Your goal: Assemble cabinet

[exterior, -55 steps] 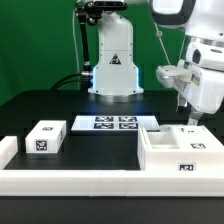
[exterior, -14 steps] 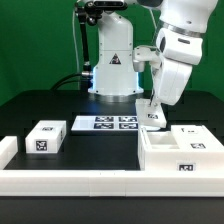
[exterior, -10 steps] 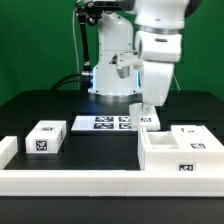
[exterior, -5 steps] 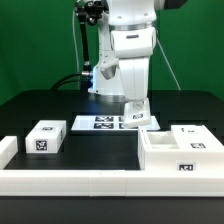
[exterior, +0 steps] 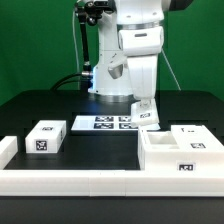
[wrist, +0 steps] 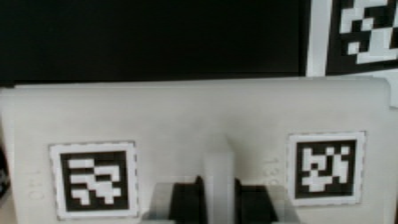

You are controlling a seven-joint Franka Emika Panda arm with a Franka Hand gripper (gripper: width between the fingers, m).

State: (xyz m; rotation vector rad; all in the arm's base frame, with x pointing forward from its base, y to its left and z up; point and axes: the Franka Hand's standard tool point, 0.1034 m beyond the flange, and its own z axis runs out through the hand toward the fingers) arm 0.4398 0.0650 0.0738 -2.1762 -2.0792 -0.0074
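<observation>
We see the cabinet [exterior: 178, 152] at lower right, just behind the white rail [exterior: 70, 180]. Open black bench [exterior: 100, 150] separates it from a small block [exterior: 44, 138] at lower left. Right of centre, beside the marker board [exterior: 105, 123], the end effector [exterior: 145, 103] pinches a tagged white panel [exterior: 147, 117].

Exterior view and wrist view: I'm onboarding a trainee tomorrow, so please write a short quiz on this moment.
1. True or false: the pincer holds a white tagged part.
2. The small white block sits toward the exterior view's: A left, B right, C middle.
3. Fill in: the wrist view shows ___ tags on the held part's face.
Key: 1 true; 2 A; 3 two.
</observation>
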